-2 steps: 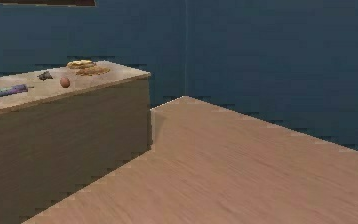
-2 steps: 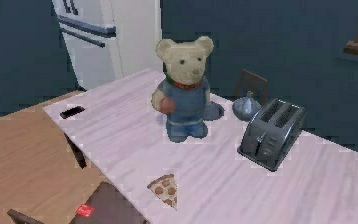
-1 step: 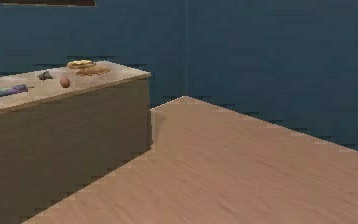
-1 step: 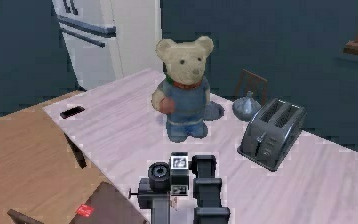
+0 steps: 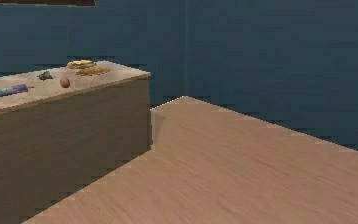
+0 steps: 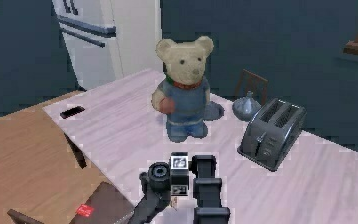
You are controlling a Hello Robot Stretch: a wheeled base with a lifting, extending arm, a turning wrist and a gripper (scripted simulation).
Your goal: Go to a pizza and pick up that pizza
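There it is: a flat yellow-brown disc (image 5: 82, 66), a pizza by its look, lying near the far corner of the olive-sided, pale-topped counter (image 5: 87, 130). It sits close to the edge, probably an easy reach from the open side. Just beside it are a small grey lump (image 5: 46, 75) and a brown egg-shaped thing (image 5: 65, 82); a long blue object (image 5: 7, 91) lies farther along. Bare wooden floor (image 5: 237, 160) runs wide to the dark blue walls (image 5: 267, 50), so there's room to drive. In the arm side view, the dark two-finger gripper (image 6: 145, 205) shows low against a pale tabletop (image 6: 117, 125). Beyond it are a tan teddy bear in a blue shirt (image 6: 184, 85) and a grey metal toaster (image 6: 272, 133). How the jaws stand, and whether anything is held, I cannot tell.
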